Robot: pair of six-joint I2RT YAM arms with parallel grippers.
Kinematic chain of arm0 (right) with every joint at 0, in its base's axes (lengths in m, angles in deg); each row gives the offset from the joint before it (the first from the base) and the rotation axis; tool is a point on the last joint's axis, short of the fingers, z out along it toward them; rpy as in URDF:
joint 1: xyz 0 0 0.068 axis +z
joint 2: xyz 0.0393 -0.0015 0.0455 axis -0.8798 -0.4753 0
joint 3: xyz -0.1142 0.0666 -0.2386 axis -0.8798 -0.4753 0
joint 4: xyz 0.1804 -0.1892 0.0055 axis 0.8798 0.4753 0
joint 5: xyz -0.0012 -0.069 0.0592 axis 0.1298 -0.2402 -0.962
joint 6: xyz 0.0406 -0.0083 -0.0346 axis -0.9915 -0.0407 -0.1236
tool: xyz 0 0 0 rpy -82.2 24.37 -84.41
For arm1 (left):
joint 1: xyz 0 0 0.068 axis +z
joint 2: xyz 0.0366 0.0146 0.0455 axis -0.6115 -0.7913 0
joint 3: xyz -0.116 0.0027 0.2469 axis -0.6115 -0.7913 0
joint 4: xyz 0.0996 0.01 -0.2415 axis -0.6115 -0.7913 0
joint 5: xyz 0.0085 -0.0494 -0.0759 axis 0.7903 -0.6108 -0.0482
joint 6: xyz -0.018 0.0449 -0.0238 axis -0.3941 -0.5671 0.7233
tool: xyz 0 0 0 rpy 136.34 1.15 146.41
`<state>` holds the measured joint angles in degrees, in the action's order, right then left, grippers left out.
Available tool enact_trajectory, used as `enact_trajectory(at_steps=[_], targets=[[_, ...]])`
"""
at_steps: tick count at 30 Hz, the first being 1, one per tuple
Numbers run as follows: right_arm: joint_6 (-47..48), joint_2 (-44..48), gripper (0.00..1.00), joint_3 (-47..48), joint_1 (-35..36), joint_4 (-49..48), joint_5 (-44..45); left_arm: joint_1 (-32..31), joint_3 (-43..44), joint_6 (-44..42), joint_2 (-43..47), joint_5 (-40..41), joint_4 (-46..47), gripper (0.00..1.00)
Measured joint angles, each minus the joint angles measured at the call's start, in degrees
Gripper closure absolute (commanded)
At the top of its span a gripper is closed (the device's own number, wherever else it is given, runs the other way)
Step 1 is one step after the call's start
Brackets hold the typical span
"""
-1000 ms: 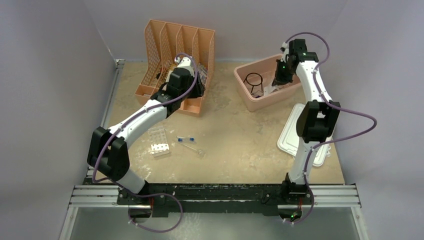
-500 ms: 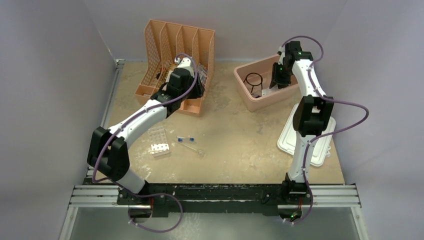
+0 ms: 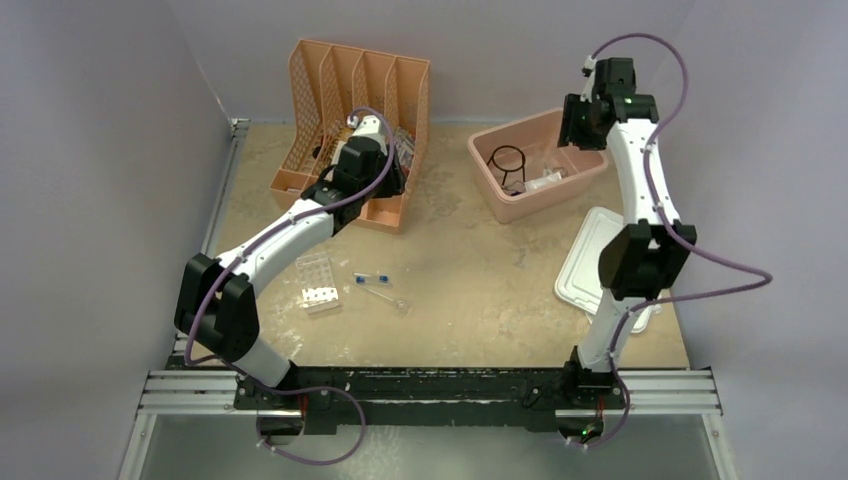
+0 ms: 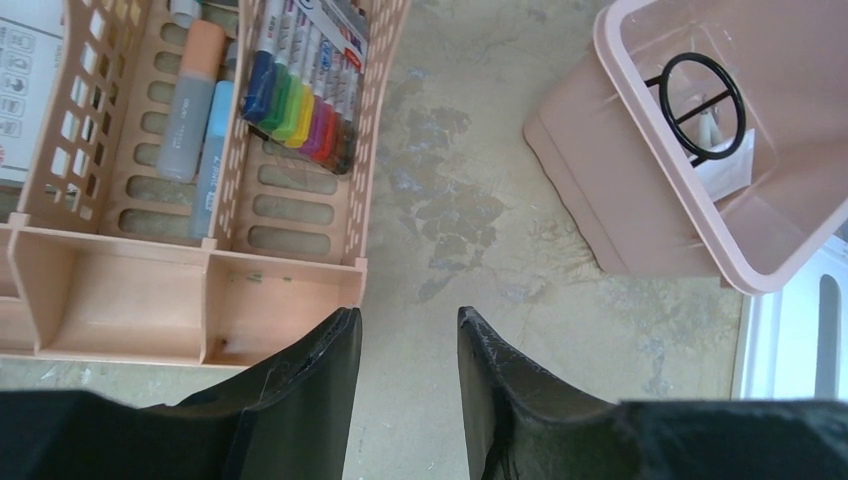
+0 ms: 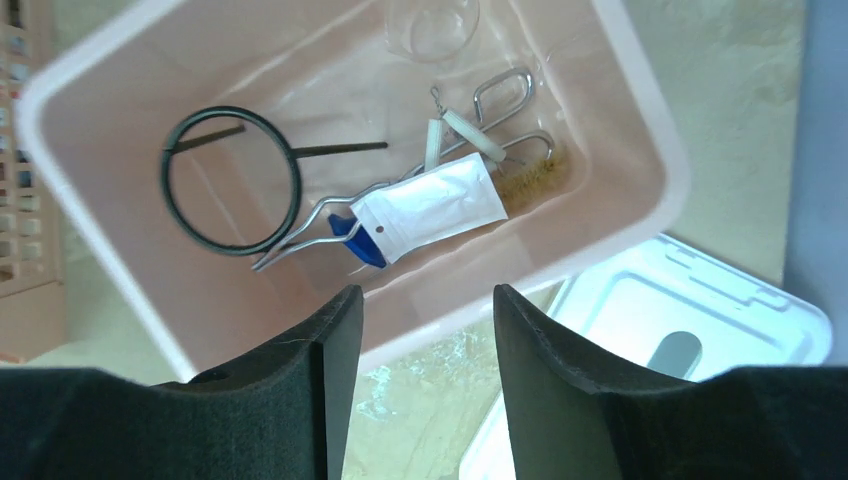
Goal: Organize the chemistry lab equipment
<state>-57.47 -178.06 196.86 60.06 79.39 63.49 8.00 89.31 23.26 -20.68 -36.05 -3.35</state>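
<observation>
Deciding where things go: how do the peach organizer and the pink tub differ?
The peach organizer has slotted walls and dividers; the pink tub is solid-walled with one open compartment. The organizer holds markers; the tub holds a black wire ring and a white pouch. Both are open-topped and pinkish.

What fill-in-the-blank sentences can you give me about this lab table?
The black wire ring lies inside the pink ____.
A white pouch rests across the metal ____.
The right pincer, its jaws apart, holds ____.
Missing words: tub; tongs; nothing.
</observation>
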Motion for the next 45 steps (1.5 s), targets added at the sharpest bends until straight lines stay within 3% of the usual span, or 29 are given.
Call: enact_trajectory(at_steps=[8, 15, 21, 29, 35, 40, 45], targets=[[1.29, 14.58, 0.38, -10.64, 3.72, -8.26, -0.35, 0.31, 0.00, 1.07, 0.70, 6.01, -2.23, 0.56], [2.56, 24.55, 0.36, -27.96, 17.42, -18.91, -5.84, 1.64, -1.33, 5.57, 5.22, 16.28, -4.57, 0.45], [1.44, 27.80, 0.36, -39.32, 25.92, -26.16, -9.57, 4.74, -4.70, 10.88, 10.62, 22.91, -7.06, 0.39], [2.64, 19.63, 0.37, -43.34, 39.23, -32.83, -10.54, 14.14, -8.20, 16.57, 14.08, 22.69, -10.14, 0.27], [6.80, 8.63, 0.35, -40.28, 47.98, -34.16, -10.43, 17.18, -8.72, 18.25, 17.62, 22.91, -12.74, 0.25], [10.25, 4.61, 0.34, -38.56, 53.46, -33.59, -8.41, 18.53, -10.03, 18.56, 20.39, 23.43, -13.29, 0.25], [12.50, 2.25, 0.45, -36.98, 57.53, -33.16, -6.75, 19.23, -11.21, 18.56, 20.63, 23.80, -14.64, 0.25]])
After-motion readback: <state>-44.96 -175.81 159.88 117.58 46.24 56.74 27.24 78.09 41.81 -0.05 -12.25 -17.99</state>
